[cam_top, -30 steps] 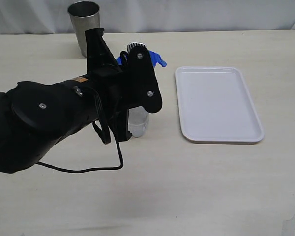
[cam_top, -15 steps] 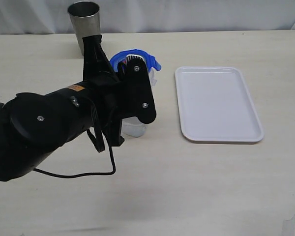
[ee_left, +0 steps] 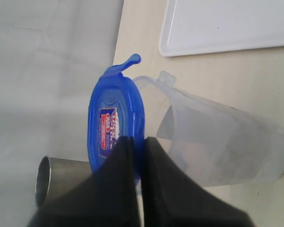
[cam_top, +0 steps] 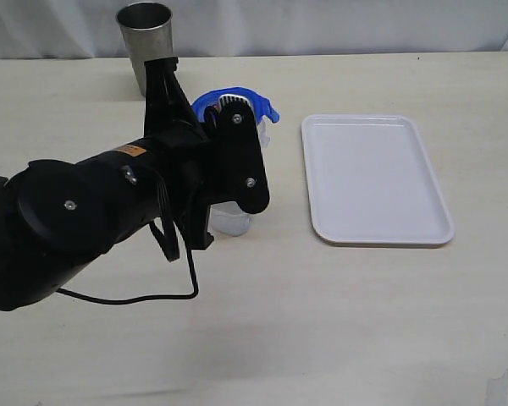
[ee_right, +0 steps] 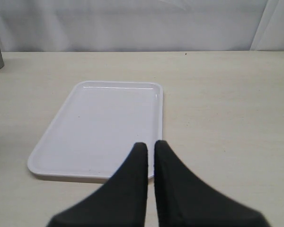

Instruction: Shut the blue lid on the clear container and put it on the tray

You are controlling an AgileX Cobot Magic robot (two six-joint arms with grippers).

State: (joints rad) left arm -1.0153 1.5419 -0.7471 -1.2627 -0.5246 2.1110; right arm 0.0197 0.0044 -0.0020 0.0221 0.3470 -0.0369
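- Cup [cam_top: 144, 38]: steel, back left; no marking seen.
- Left gripper [ee_left: 138, 140]: jaws closed, tips against the lid's rim. Whether they pinch it cannot be told.
- Lid [ee_left: 114, 120]: blue, at the container's mouth, seemingly tilted and not yet seated. Red-and-white sticker, text unreadable.
- Container [ee_left: 213, 142]: clear, upright on the table, long axis vertical, just below the left gripper tips. The left arm is the nearer.
- Tray [cam_top: 377, 178]: white, right of the container, apart from it.
- Right gripper [ee_right: 150, 144]: closed, empty, near the tray.
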